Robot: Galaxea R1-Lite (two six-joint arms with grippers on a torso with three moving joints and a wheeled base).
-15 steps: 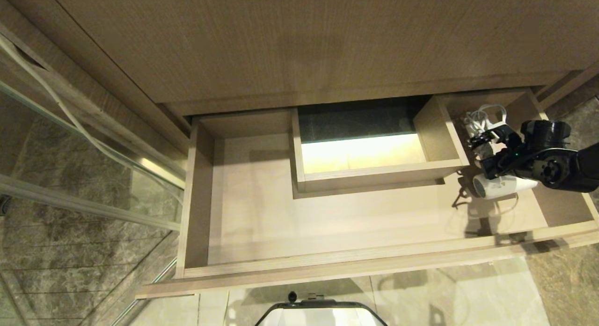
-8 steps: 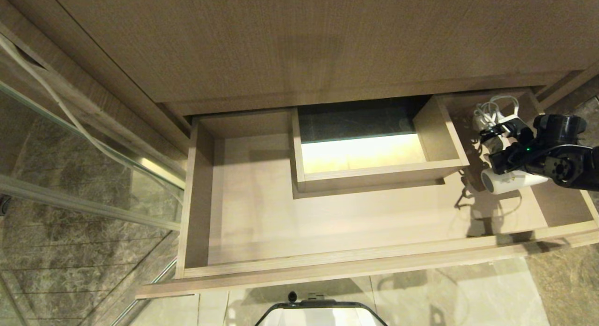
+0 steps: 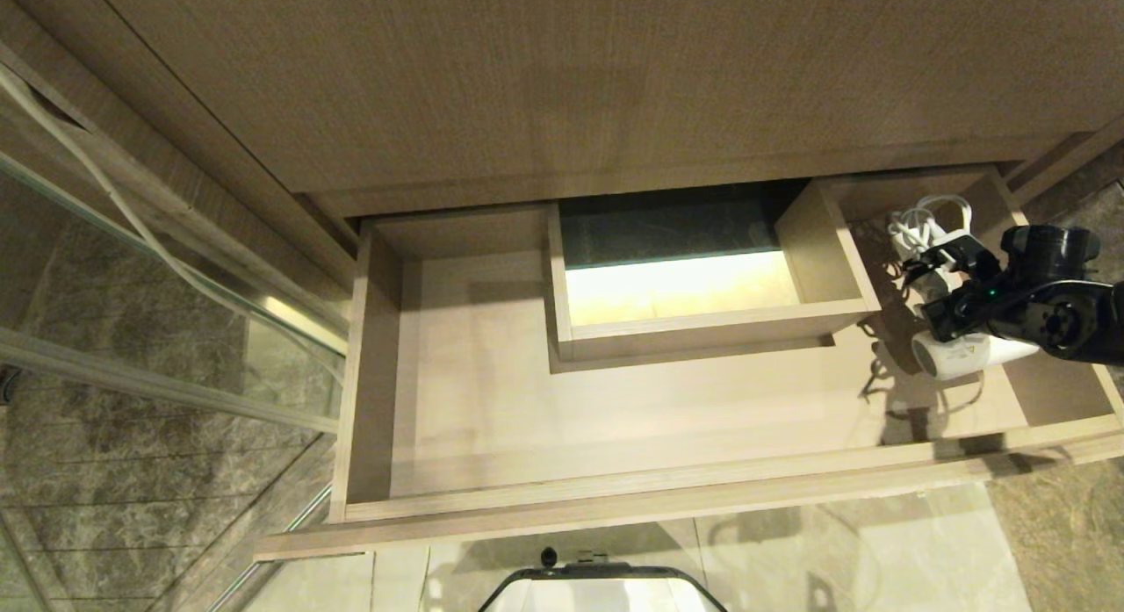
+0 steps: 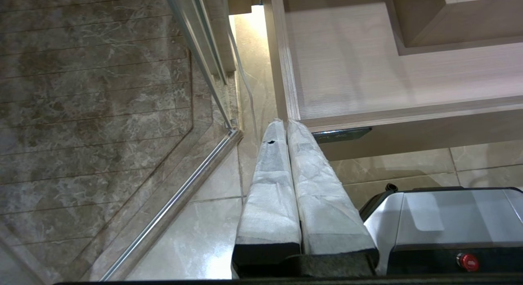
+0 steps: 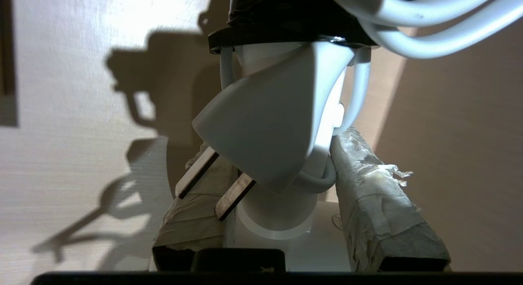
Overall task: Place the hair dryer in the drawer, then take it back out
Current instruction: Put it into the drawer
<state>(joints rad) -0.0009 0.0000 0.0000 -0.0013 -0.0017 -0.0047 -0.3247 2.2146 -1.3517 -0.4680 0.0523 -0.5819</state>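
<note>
While the drawer [image 3: 492, 419] stands pulled fully out below the taller wood panel [image 3: 562, 76], the right gripper [image 3: 944, 283] hangs over the drawer's right-hand section, beside the boxed cut-out [image 3: 702, 278] at the middle back. Its jaws are closed on the hair dryer [image 3: 961, 353], partly open around the white body, as the right wrist view shows: the two taped fingers [image 5: 380, 203] sit on either side of the dryer's handle, with the plug [image 5: 265, 133] and its two flat prongs pressed in front of them. Seen from the head view, the dryer's short barrel lies roughly level, its round end facing the middle of the drawer, and it is held within the drawer's right end, with its shadow cast on the drawer floor beside it; whether it touches the floor cannot be told. Loops of white cord [image 3: 922, 221] bunch up toward the drawer's back corner, gathered by a black tie [image 5: 286, 15]. Down by the robot's base, the left gripper [image 4: 282, 123] is parked with its wrapped jaws pressed together and holding nothing, just off the drawer's front left corner above the tiled floor [image 4: 196, 219].
</note>
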